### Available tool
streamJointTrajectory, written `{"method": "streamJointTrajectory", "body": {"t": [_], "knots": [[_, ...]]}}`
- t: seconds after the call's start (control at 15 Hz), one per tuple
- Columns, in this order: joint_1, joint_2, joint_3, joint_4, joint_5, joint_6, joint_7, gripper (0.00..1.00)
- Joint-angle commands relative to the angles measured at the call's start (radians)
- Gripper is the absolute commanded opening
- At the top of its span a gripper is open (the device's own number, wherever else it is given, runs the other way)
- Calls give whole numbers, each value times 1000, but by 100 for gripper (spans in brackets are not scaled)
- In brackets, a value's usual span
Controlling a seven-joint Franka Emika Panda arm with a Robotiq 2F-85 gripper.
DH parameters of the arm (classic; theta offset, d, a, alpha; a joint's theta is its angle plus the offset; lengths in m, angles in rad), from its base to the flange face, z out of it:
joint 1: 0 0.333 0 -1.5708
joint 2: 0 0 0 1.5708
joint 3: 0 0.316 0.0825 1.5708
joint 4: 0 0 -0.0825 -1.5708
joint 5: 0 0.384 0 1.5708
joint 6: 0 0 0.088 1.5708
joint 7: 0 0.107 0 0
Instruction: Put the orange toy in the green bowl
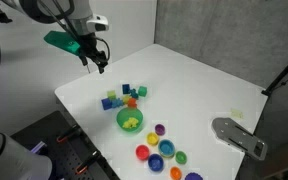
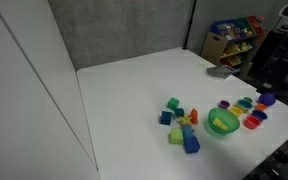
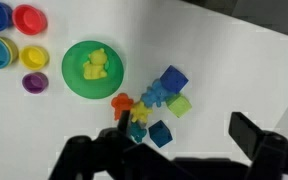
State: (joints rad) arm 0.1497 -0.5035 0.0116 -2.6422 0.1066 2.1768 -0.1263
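The orange toy [image 3: 122, 103] is small and lies on the white table at the edge of a cluster of coloured blocks [image 1: 124, 97], just beside the green bowl [image 3: 76, 85]. The green bowl [image 1: 130, 120] holds a yellow toy [image 3: 95, 66] and also shows in an exterior view [image 2: 222, 121]. My gripper [image 1: 97, 62] hangs high above the table, away from the blocks, open and empty. In the wrist view its two dark fingers [image 3: 184, 140] frame the bottom edge, with a blue cube [image 3: 160, 133] between them below.
Several small round cups [image 1: 162, 152] lie beyond the bowl; they also show in the wrist view [image 3: 14, 35]. Blue [image 3: 172, 78] and lime [image 3: 179, 105] blocks lie by the orange toy. A grey metal object [image 1: 239, 135] lies at the table's edge. A shelf of toys [image 2: 234, 38] stands behind.
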Motion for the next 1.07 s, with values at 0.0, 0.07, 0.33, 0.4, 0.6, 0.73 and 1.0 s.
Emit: {"method": "streamJointTrajectory", "body": {"t": [0.0, 0.07, 0.33, 0.4, 0.6, 0.73, 1.0], "knots": [[-8, 0, 8, 1, 4, -3, -3, 100], [-8, 0, 8, 1, 4, -3, -3, 100], [-8, 16, 8, 14, 4, -2, -3, 100], [-9, 38, 11, 32, 2, 4, 1, 100], [-10, 100, 15, 79, 0, 19, 5, 100], [-14, 146, 19, 111, -5, 39, 9, 100], [-29, 252, 24, 172, -20, 94, 17, 100]]}}
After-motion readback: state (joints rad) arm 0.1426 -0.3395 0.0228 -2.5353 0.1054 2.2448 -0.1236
